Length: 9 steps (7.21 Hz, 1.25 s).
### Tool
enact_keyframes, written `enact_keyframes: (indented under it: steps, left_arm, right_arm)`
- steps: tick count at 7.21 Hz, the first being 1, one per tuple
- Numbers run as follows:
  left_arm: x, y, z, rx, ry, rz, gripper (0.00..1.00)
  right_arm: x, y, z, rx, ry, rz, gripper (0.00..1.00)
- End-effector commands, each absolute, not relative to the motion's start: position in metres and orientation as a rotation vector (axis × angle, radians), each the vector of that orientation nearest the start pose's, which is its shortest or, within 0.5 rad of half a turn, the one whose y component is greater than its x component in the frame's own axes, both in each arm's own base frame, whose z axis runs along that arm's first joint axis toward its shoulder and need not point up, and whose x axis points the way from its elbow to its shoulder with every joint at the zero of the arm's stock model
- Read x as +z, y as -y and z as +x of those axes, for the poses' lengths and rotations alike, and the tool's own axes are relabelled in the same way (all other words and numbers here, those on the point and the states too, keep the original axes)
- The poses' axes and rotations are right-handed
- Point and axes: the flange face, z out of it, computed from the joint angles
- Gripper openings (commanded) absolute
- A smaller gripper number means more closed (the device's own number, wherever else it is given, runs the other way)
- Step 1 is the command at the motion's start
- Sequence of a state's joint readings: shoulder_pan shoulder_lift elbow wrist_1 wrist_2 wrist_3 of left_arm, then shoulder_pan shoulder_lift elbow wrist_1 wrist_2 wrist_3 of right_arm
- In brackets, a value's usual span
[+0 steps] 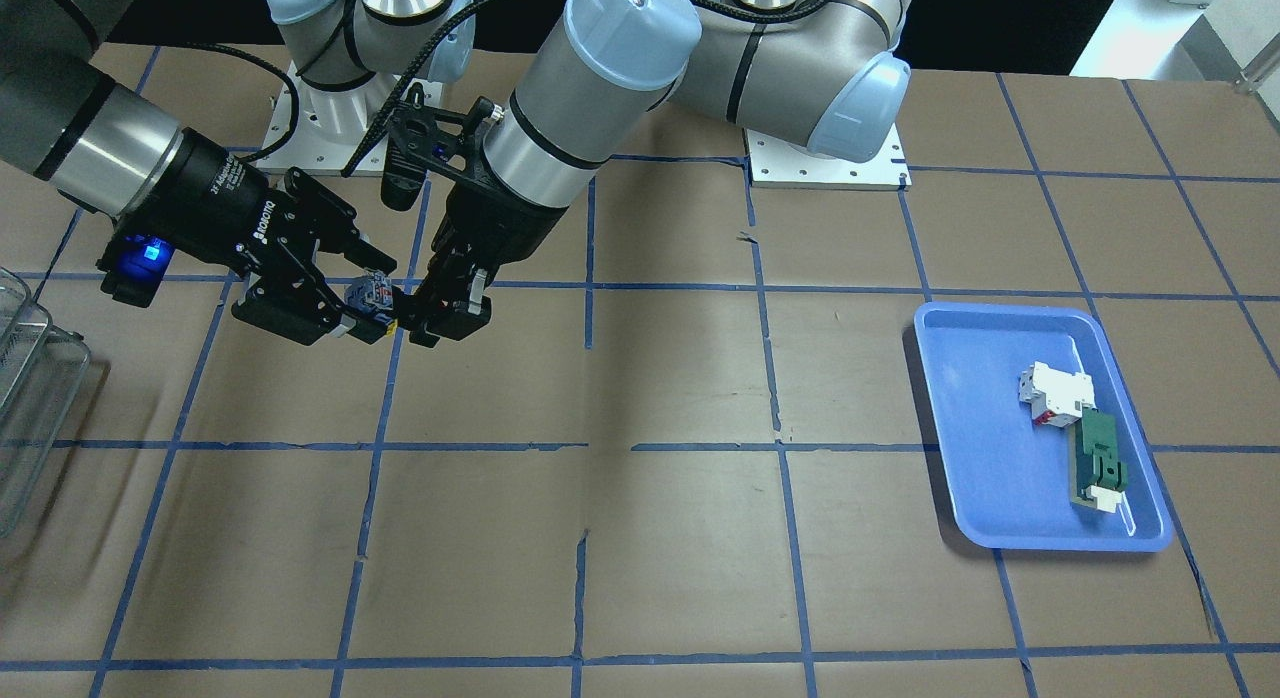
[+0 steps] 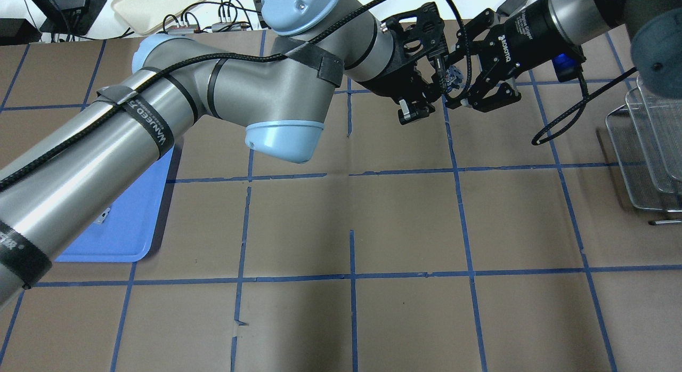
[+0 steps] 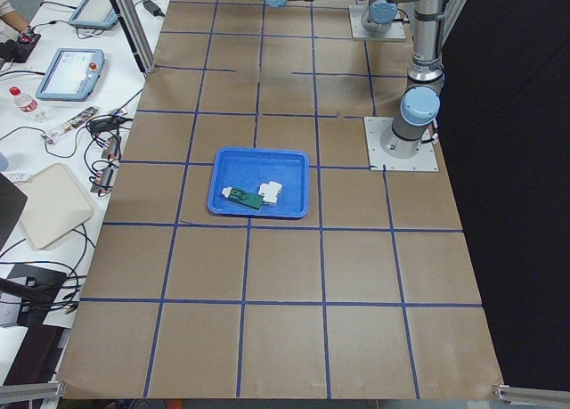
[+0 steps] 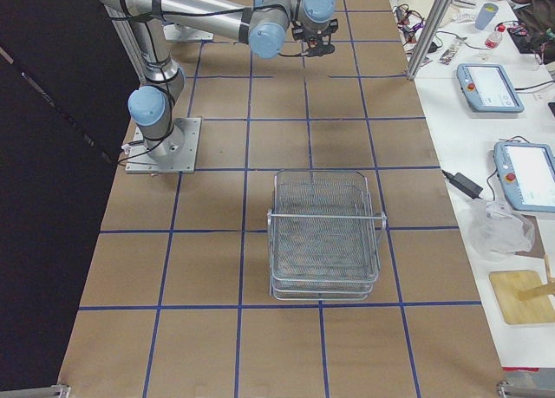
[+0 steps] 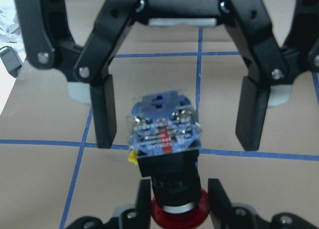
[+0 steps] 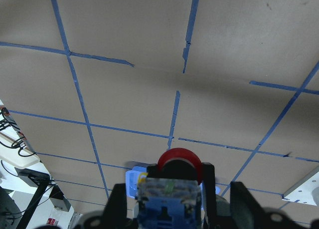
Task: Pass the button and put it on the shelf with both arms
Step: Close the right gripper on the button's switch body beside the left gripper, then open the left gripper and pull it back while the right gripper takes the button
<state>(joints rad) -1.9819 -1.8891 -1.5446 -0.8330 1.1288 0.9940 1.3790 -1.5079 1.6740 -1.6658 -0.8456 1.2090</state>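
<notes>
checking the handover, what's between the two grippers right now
The button, shown in the left wrist view: the left gripper holds its cap end, and its clear end sits between the right gripper's open fingers, which are not touching it.

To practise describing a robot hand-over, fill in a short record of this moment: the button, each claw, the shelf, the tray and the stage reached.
button: in the air above the table, between the two claws
left claw: shut on the button near its red cap
right claw: open, fingers either side of the button's clear block, not touching it
shelf: wire rack standing at the robot's right end
blue tray: holds a white block and a green-and-white part
stage: hand-over under way, button not yet on shelf
</notes>
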Motion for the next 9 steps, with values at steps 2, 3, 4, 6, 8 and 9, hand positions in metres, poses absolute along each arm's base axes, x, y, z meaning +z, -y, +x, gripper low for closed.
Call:
enact_keyframes:
  steps: [2, 3, 4, 6, 8, 9]
  left_arm:
    - [0.4164, 0.5134, -0.4157, -0.931, -2.411, 2.253, 0.00]
    - [0.4154, 0.5138, -0.4159, -0.928, -2.415, 2.251, 0.00]
    - [0.4144, 0.5129, -0.4165, -0.922, -2.426, 2.247, 0.01]
    - [0.4146, 0.5116, -0.4172, -0.914, -2.450, 2.236, 1.00]
    - [0.4160, 0.5108, -0.4158, -0.894, -2.497, 2.192, 1.00]
    - [0.4216, 0.5088, -0.4135, -0.903, -2.492, 2.186, 1.00]
  right_arm:
    - [0.4393, 0.5359, 0.0995, 0.544, -1.880, 1.622, 0.41]
    - [0.4391, 0.5358, 0.0989, 0.547, -1.878, 1.622, 0.25]
    - [0.4391, 0.5356, 0.0993, 0.552, -1.874, 1.621, 0.15]
    - [0.4415, 0.5374, 0.1015, 0.583, -1.833, 1.602, 0.01]
    - [0.4415, 0.5375, 0.1007, 0.582, -1.832, 1.603, 0.00]
    - [0.4415, 0.5377, 0.0999, 0.582, -1.830, 1.604, 0.00]
